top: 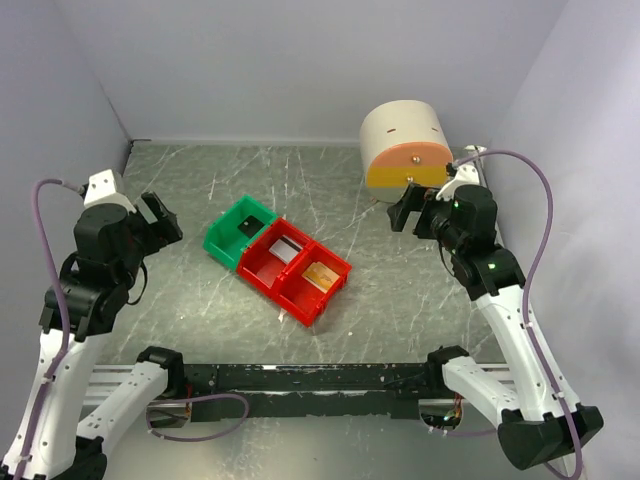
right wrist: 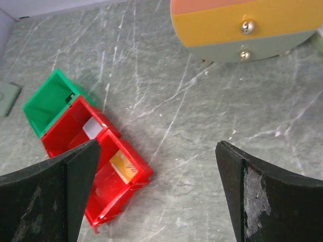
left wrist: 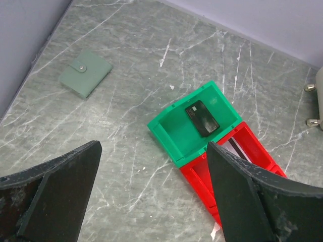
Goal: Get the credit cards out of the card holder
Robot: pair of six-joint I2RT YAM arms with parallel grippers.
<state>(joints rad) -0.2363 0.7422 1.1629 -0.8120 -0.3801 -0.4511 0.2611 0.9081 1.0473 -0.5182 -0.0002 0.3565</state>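
Noted mid-table: three joined bins [top: 220, 252], a card [right wrist: 123, 166] in each. Far left: card holder [left wrist: 86, 72]. Far right: drum [top: 405, 145].

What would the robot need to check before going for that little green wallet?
1. Left jaws wide and empty: ok.
2. Right jaws wide and empty: ok.
3. Card holder in sight, flat on the table: ok, left wrist view.
4. Holder open: not ok, flap closed.
5. Credit cards inside it: cannot tell.
6. Bare table between left jaws and holder: ok.
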